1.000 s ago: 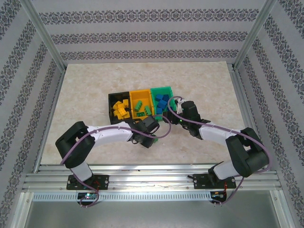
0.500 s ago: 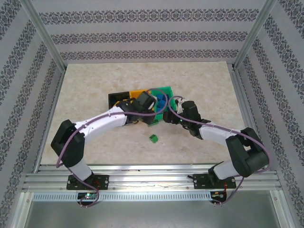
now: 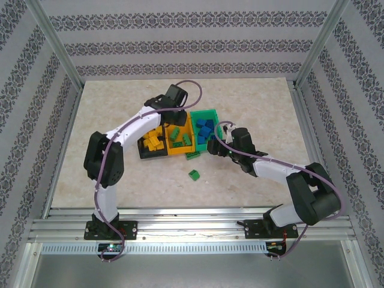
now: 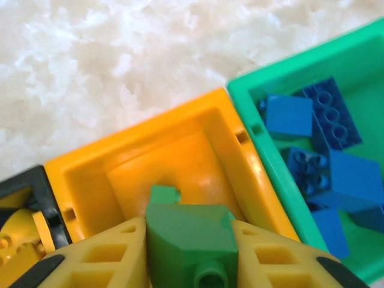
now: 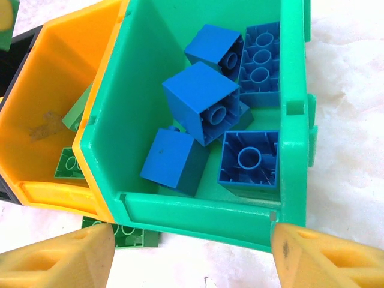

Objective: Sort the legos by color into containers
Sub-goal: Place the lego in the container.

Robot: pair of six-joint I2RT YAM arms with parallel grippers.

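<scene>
My left gripper [image 4: 187, 227] is shut on a green lego [image 4: 192, 252] and hangs over the far end of the orange-yellow container [image 4: 180, 162]; from above it sits at the bins' back edge [image 3: 175, 117]. The black container [image 3: 144, 150] holds yellow legos [image 3: 153, 139]. Green legos [image 3: 178, 137] lie in the orange-yellow one. Blue legos [image 5: 201, 99] lie in the green container [image 5: 198, 210]. My right gripper [image 5: 192, 264] is open, its fingers [image 5: 327, 258] spread just in front of the green container's near wall.
One green lego [image 3: 194, 174] lies loose on the marble table between the arms. Another green lego [image 5: 129, 235] lies flat against the containers' near side. Metal frame posts [image 3: 54, 48] and patterned walls enclose the table.
My left arm has swung from the near table up and over the containers, carrying the green lego. A loose green lego it had covered now shows. The right arm has stayed put.
</scene>
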